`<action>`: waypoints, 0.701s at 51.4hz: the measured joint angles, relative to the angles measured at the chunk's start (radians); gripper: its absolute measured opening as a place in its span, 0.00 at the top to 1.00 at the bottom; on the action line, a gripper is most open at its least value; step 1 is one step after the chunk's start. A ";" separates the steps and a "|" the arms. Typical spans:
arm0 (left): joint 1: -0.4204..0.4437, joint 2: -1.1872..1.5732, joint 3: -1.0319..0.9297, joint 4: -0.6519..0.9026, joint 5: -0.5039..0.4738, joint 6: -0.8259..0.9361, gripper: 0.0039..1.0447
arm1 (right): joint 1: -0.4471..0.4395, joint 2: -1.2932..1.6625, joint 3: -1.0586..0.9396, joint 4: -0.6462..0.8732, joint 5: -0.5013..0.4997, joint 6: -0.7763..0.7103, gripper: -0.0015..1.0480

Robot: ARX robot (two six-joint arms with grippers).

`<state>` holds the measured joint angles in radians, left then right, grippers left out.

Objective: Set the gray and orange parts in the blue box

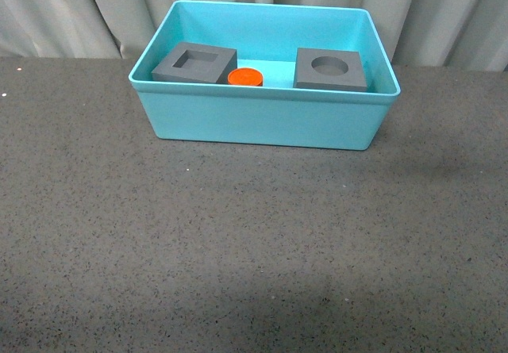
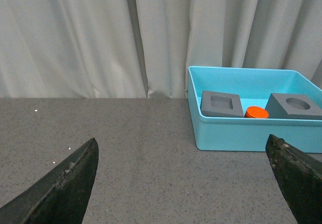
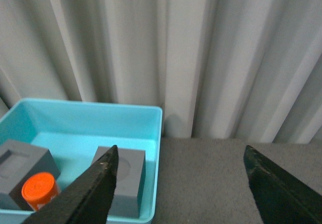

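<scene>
Matte gray cubes (image 1: 195, 64) and orange cylinder (image 1: 245, 77) inside turquoise bin (image 1: 262, 123)

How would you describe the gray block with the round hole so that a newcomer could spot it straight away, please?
Find the turquoise box at the far side of the dark table. Three things sit inside: two gray blocks and an orange cylinder. The block with the round hole is at the box's right end; its neighbour's hole is square.
</scene>
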<state>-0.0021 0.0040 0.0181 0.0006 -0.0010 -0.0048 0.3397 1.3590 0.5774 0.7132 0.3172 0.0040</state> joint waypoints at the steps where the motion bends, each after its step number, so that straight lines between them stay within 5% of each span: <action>1: 0.000 0.000 0.000 0.000 0.000 0.000 0.06 | -0.010 -0.016 -0.028 0.037 -0.008 0.000 0.37; 20: 0.000 0.000 0.000 0.000 0.000 0.000 0.06 | -0.158 -0.279 -0.334 0.113 -0.140 -0.001 1.00; 36: 0.000 0.000 0.000 0.000 0.001 0.000 0.06 | -0.248 -0.533 -0.483 0.006 -0.230 -0.003 0.99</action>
<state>-0.0021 0.0040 0.0181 0.0006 -0.0002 -0.0048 0.0921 0.8257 0.0940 0.7189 0.0875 0.0006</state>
